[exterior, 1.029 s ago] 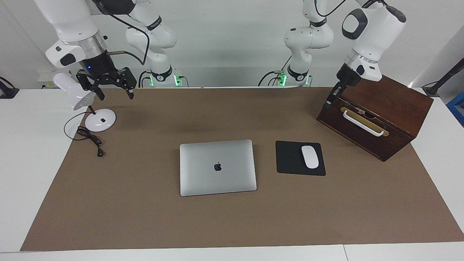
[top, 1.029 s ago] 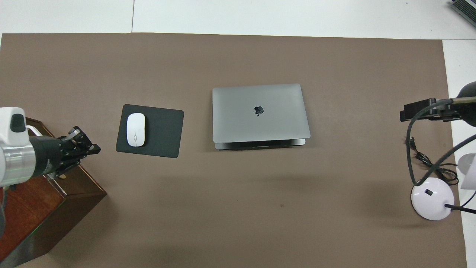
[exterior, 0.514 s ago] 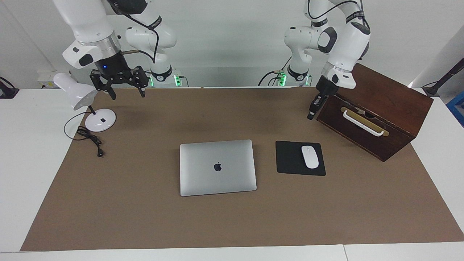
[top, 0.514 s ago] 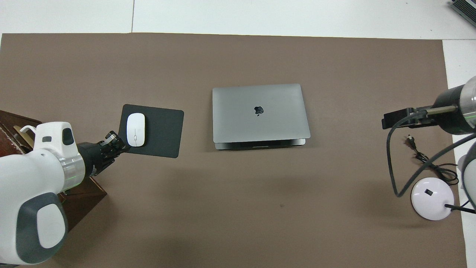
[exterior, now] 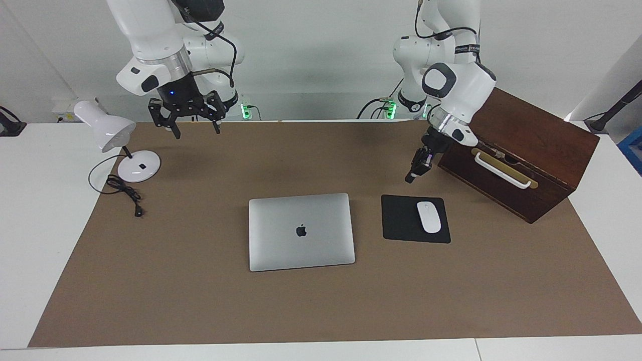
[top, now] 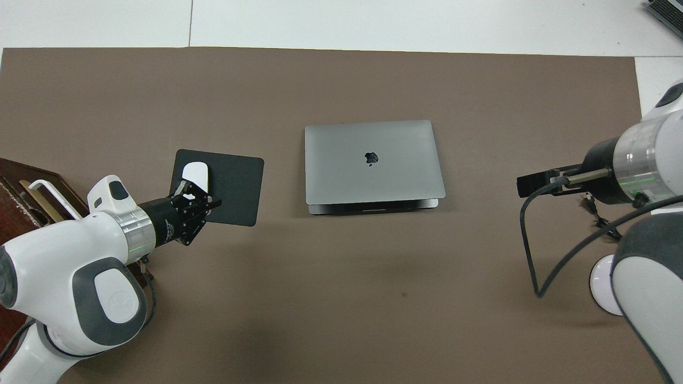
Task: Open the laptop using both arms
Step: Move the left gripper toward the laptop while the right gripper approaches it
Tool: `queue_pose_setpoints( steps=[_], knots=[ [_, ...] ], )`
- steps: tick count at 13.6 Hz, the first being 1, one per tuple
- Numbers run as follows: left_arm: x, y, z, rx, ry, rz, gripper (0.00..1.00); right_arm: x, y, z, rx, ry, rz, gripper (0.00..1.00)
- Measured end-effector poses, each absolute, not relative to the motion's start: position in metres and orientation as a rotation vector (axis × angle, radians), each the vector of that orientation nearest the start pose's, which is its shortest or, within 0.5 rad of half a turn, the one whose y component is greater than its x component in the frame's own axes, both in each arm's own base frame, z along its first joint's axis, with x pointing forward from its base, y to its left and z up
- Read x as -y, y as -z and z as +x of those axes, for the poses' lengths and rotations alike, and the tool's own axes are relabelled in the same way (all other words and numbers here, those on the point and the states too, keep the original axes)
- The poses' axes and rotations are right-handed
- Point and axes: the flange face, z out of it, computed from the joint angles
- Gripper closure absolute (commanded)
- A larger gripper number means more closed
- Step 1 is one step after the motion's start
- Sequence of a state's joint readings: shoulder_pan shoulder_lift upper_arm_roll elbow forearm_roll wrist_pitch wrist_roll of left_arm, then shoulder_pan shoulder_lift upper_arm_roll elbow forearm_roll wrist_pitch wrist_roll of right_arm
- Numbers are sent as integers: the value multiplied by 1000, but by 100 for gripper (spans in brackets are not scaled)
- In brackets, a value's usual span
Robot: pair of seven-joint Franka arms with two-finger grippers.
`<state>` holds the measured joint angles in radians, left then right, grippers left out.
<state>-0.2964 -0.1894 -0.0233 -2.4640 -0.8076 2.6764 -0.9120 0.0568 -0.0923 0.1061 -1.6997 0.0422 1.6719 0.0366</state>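
Both my arms have swung inward toward the closed laptop point(exterior: 301, 231); left gripper point(exterior: 412, 175) pinched empty, right gripper point(exterior: 193, 126) spread, reach begun.

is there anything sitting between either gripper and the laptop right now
Only the mouse pad does, on the left gripper's side. The closed laptop lies flat on the brown mat with bare mat around it. The left gripper, shut, hangs in the air beside the wooden box, near the mouse pad. The right gripper, open, hangs near the lamp.
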Motion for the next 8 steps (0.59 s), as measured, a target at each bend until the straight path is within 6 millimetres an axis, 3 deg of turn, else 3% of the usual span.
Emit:
queue_pose_setpoints(
  steps=[5, 8],
  knots=[
    [155, -381, 462, -1770, 102, 1726, 100, -139, -605, 519, 328, 148, -3077, 0],
    [147, -352, 455, -1993, 300, 1332, 100, -145, -594, 512, 497, 168, -3069, 0]
  ],
)
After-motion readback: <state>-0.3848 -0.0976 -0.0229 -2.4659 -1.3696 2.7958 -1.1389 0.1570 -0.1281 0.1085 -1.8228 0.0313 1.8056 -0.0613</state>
